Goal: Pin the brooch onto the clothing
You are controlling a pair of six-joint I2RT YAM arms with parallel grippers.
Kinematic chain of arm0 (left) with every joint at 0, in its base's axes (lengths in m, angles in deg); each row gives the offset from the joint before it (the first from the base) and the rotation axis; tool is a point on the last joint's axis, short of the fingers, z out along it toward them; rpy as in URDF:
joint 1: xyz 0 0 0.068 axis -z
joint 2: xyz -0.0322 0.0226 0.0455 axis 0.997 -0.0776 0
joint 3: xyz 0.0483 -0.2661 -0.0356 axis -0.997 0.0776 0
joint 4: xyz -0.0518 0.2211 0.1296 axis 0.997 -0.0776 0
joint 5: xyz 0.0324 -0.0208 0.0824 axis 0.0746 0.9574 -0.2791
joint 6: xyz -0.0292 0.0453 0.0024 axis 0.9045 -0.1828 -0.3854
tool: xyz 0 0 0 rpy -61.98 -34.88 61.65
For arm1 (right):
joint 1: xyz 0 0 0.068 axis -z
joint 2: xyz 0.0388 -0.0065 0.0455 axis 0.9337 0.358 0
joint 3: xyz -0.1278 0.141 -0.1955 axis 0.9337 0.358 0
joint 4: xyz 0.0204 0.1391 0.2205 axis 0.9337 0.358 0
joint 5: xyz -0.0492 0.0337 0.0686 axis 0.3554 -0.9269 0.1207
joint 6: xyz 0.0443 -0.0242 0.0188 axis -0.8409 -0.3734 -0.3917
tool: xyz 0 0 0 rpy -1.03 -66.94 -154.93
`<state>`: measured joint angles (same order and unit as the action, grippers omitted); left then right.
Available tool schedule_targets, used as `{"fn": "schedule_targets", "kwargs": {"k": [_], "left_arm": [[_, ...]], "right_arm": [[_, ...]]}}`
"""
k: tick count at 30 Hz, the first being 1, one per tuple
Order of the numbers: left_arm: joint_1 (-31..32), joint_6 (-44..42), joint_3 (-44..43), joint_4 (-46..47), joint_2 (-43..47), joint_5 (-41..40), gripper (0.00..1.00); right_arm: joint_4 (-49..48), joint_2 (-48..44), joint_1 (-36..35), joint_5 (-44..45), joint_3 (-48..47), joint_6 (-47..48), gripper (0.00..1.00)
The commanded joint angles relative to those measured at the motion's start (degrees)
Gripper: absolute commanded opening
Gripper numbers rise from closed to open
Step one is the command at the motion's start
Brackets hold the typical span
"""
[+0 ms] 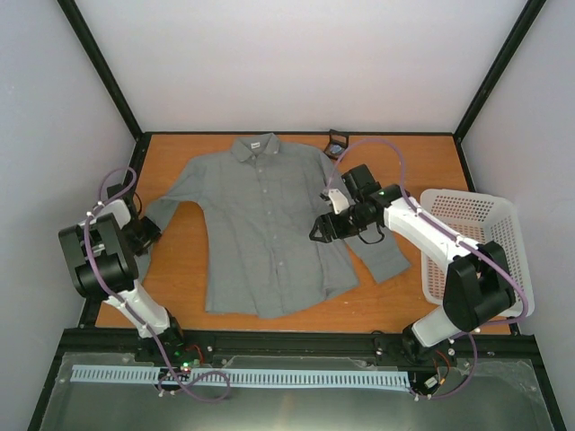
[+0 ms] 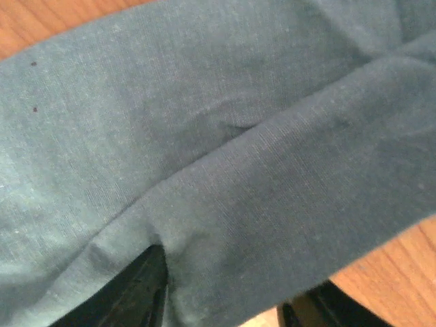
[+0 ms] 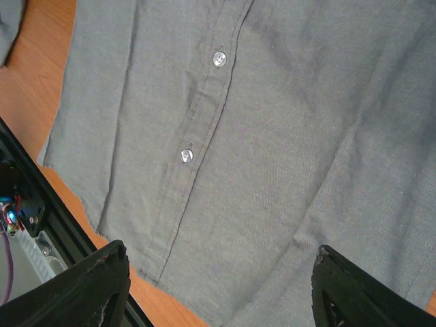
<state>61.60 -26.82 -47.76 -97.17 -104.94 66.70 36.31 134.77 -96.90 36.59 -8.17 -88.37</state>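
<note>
The clothing [image 1: 260, 224], a grey collared button-up shirt, lies spread flat on the orange table [image 1: 180, 278]. My left gripper [image 1: 144, 235] is at the cuff end of the shirt's right sleeve. In the left wrist view the sleeve [image 2: 238, 136] fills the frame and runs between the two black fingers [image 2: 146, 289] of this gripper [image 2: 225, 286]. The jaws stand apart, and the cloth puckers against one finger. My right gripper [image 1: 316, 232] hovers open over the shirt's front [image 3: 272, 136], near the button placket [image 3: 187, 156], and holds nothing [image 3: 219, 252]. The brooch is out of view.
A small black holder [image 1: 337, 142] sits at the back edge of the table, past the collar. A white slatted basket [image 1: 472, 224] stands at the right. The black frame rail [image 3: 41, 204] runs along the table's near edge, below the shirt's hem.
</note>
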Motion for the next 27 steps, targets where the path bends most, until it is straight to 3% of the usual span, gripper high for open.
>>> {"fn": "schedule_targets", "kwargs": {"k": [1,5,8,10,14,19,27], "left_arm": [[0.8,0.7,-4.8,-3.0,-0.9,0.8,0.32],[5.8,7.7,-3.7,-7.3,5.7,0.8,0.10],[8.0,16.0,2.6,-8.2,10.9,6.8,0.01],[8.0,22.2,8.8,-8.9,14.0,7.7,0.01],[8.0,31.0,15.8,-9.3,20.7,5.0,0.05],[6.9,31.6,18.4,-8.4,20.0,3.6,0.06],[6.2,25.2,7.3,-10.6,17.2,-6.8,0.29]], "right_arm": [[0.4,0.1,1.3,-1.3,-1.5,2.0,0.71],[-0.1,0.6,1.8,-1.5,-1.2,2.0,0.71],[-1.2,1.5,1.8,-2.6,-0.5,1.1,0.71],[-1.6,1.8,1.8,-3.1,-0.4,0.7,0.71],[-1.7,2.3,1.9,-3.1,-0.5,0.6,0.71],[-3.3,2.6,2.0,-2.0,2.3,-1.3,0.71],[-3.3,5.5,2.0,-2.0,3.6,-1.8,0.71]]}}
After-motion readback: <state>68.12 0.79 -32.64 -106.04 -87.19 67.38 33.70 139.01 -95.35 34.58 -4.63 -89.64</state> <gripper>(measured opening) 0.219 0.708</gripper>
